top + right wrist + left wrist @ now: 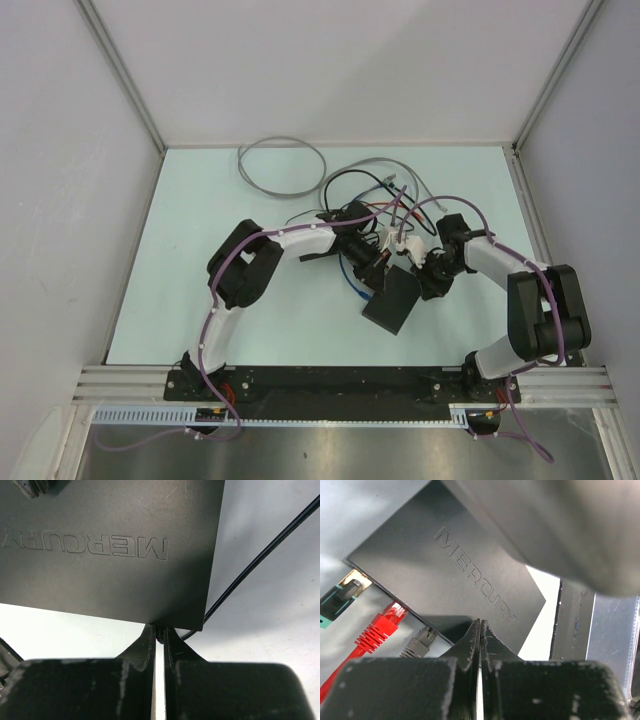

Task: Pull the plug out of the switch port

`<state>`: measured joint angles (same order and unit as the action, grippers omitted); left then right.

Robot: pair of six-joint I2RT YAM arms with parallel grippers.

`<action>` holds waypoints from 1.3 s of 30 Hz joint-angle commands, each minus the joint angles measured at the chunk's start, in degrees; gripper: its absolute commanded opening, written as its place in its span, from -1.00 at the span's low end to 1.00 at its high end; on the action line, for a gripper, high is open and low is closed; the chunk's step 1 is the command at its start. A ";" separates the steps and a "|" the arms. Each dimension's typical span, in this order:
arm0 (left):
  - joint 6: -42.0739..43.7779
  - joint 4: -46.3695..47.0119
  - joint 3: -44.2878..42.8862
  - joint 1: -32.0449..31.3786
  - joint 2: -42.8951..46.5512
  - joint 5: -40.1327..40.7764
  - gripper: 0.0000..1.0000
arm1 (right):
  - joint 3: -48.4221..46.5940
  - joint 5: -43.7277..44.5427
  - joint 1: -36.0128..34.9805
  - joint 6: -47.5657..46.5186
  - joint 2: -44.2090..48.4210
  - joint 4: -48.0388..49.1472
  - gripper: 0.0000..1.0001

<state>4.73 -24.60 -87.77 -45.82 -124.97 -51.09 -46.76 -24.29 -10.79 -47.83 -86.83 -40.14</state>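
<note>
The switch, a flat matte-black box (392,300) marked MERCURY, lies mid-table between both grippers. My left gripper (372,268) is shut and empty, its tips (480,625) against the box top (445,565) near one edge. On that edge a green plug (337,602), a red plug (382,625) and a grey plug (420,642) sit in ports. My right gripper (428,278) is at the opposite side, shut (160,630) on a small black plug (160,635) at the edge of the box (100,580). Its thin black cord (260,560) runs away to the back. The port itself is hidden.
A loose grey cable loop (283,165) lies at the back. A tangle of grey, red, blue and black cables (380,190) spreads behind the box. White walls with metal posts close in the table on three sides. A rail (350,380) runs along the near edge.
</note>
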 commanded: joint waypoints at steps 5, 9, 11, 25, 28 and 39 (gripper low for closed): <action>1.86 -0.27 -1.00 -0.67 -1.51 3.01 -0.99 | 0.36 12.14 -2.83 5.99 -2.82 -2.04 -1.00; 1.86 -0.27 -1.00 -0.67 -1.68 3.10 -0.99 | -0.43 16.64 -5.03 7.49 -3.61 -5.03 -1.00; 1.86 -0.27 -1.00 -0.76 -1.77 3.19 -0.99 | -1.13 18.39 -5.30 9.33 -4.14 -7.56 -1.00; 2.65 -0.80 -1.45 -0.76 -0.90 3.02 -0.99 | -4.38 23.35 -4.16 10.57 -0.28 -11.81 -1.00; 4.14 -1.41 -1.09 -0.58 2.35 3.36 -0.98 | -8.33 20.26 -0.56 11.71 2.01 -10.05 -1.00; 5.37 -2.73 2.33 2.13 12.64 7.14 -0.75 | -18.53 38.78 2.79 16.97 -4.30 13.50 -1.00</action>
<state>7.35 -26.79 -86.02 -45.15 -117.75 -45.98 -59.68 5.52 -8.16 -35.86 -86.56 -37.63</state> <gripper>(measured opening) 0.111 0.033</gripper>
